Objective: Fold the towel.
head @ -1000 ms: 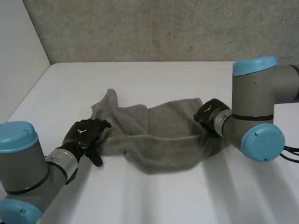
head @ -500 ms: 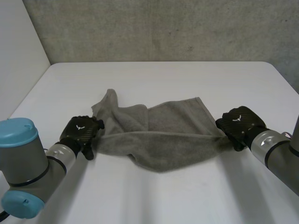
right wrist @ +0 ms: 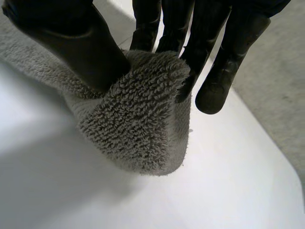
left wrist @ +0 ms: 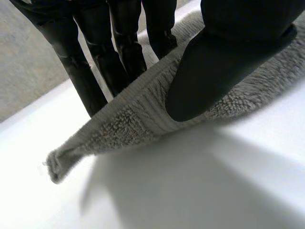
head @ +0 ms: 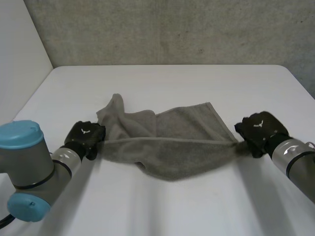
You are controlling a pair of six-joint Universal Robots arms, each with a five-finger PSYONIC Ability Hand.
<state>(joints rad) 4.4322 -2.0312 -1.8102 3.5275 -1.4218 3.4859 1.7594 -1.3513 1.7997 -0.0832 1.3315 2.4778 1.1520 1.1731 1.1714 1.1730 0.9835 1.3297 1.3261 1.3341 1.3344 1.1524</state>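
Note:
A grey towel point(head: 170, 142) lies rumpled across the middle of the white table point(head: 162, 83), its near edge pulled taut between my two hands. My left hand point(head: 86, 138) pinches the towel's left corner; in the left wrist view the thumb point(left wrist: 214, 71) presses the towel point(left wrist: 128, 119) against the fingers point(left wrist: 81, 71). My right hand point(head: 258, 132) holds the right corner; in the right wrist view the thumb point(right wrist: 71, 43) and fingers point(right wrist: 219, 62) clamp a bunched fold of towel point(right wrist: 138, 119). The far part of the towel still rests crumpled on the table.
A grey wall point(head: 172, 29) rises behind the table's far edge. Bare white table surface stretches in front of the towel and behind it.
The left hand closed on the towel's left corner and drew it leftward. The right hand moved out to the right with its corner, stretching the near edge straight.

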